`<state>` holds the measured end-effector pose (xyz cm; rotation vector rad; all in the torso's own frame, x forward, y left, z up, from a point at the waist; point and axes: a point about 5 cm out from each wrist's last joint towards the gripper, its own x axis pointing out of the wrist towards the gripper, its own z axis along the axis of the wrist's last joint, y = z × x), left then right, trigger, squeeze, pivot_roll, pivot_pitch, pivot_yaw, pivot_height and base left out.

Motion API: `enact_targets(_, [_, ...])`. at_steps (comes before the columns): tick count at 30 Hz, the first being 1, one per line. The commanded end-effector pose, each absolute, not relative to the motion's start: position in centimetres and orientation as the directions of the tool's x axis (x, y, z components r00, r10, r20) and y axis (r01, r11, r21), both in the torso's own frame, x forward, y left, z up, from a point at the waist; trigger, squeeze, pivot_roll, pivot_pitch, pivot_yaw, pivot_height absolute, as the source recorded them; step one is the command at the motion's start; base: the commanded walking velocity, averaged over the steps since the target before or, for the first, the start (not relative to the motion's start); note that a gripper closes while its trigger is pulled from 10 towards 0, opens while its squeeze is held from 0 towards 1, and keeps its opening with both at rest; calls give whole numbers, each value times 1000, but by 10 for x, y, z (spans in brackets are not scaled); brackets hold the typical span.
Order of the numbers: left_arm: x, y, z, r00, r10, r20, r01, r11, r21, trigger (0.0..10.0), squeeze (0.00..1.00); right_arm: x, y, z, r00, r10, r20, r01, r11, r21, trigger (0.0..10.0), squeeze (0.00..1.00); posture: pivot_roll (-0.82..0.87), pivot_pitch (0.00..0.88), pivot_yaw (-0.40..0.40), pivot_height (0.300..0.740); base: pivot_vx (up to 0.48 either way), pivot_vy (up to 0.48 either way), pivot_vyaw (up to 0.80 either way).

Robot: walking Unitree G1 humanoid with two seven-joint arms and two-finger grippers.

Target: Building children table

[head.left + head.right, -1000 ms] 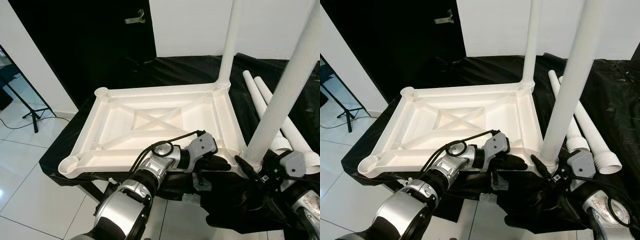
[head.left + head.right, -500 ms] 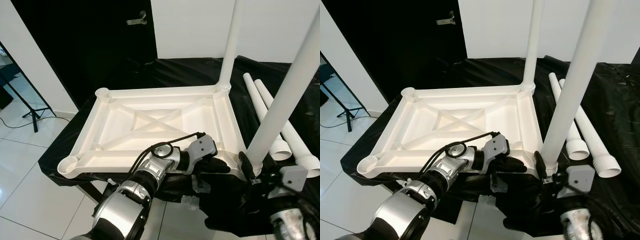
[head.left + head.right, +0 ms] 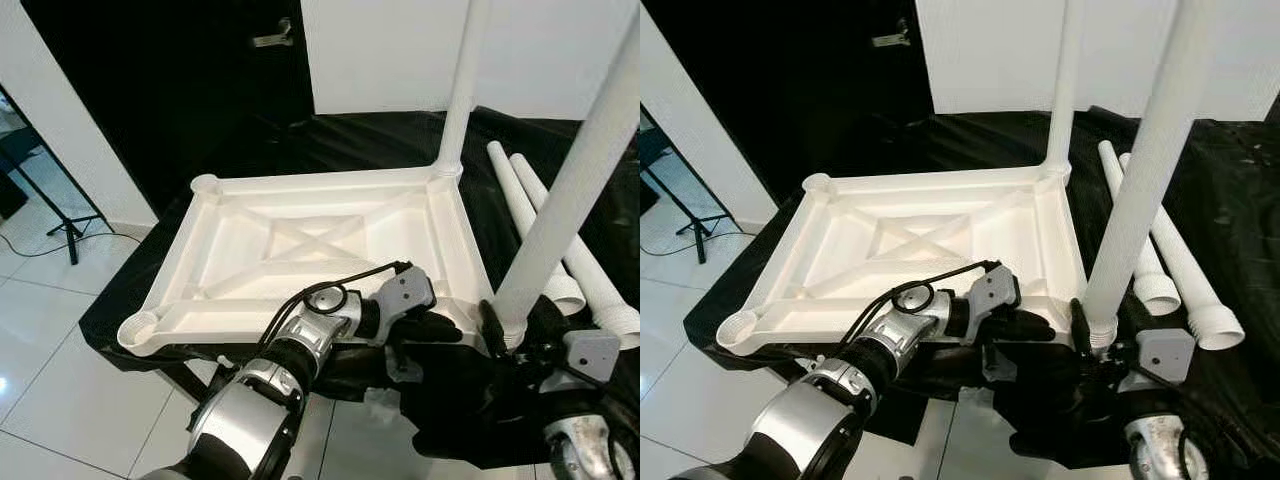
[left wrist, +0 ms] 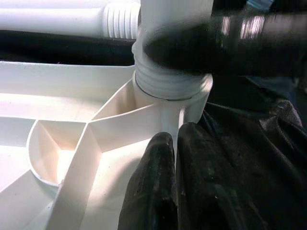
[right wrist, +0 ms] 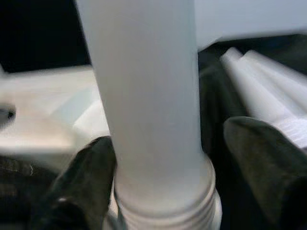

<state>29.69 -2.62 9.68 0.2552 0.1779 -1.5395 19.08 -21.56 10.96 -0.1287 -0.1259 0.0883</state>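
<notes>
1. White plastic is what you are working with: the tabletop [image 3: 320, 250] lies upside down on the counter [image 3: 350, 140], which is draped in black cloth, with its ribbed underside and cross brace facing up.
2. Your far leg [image 3: 462, 90] stands upright in the far right corner socket of the tabletop.
3. Your near leg [image 3: 1145, 170] stands upright at the near right corner, its threaded end sitting at the corner socket [image 4: 170, 91]; the left wrist view shows a few threads still exposed above the socket rim.
4. Your right hand [image 5: 168, 158] is at the base of the near leg with one black finger on either side. One finger [image 5: 84, 177] is right against the leg, while the other [image 5: 261, 153] stands a little apart from it, so the hand is spread and not clamped on the leg.
5. Your left hand [image 4: 180, 187] lies low along the near edge of the tabletop, reaching toward that same corner. Its two fingers are pressed together, tips just beside the socket wall.
6. Two spare legs [image 3: 545, 240] lie side by side on the black cloth to the right of the tabletop, their threaded ends pointing toward you.
7. Beyond the counter you have a dark door [image 3: 200, 60] and a white wall [image 3: 390, 50]; a tripod stand [image 3: 60, 225] sits on the tiled floor [image 3: 50, 340] at your left.
</notes>
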Motion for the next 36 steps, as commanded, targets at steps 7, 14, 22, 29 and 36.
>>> enact_targets(7, [289,-14,59,120,-901,-417,989,145,-27,10000,0,200,-219,109,957,287,42,-275,944,-181,10000,0,10,0,92,740,0,0,0])
enact_targets(14, [287,-12,57,122,-899,-420,988,148,-31,10000,0,204,-221,115,918,395,25,-375,887,-269,10000,0,15,0,92,740,0,0,0])
enact_targets(22, [288,-13,57,121,-900,-419,989,147,-30,10000,0,211,-228,126,885,465,33,-440,856,-272,784,0,11,0,93,740,0,0,0])
enact_targets(29, [288,-14,58,121,-900,-419,989,146,-27,10000,0,205,-229,118,880,476,-10,-467,858,-214,0,0,10,0,92,740,0,0,0])
enact_targets(36, [288,-13,58,120,-900,-419,989,145,-27,10000,0,190,-215,101,979,198,39,-195,978,-79,0,0,13,0,92,740,0,0,0])
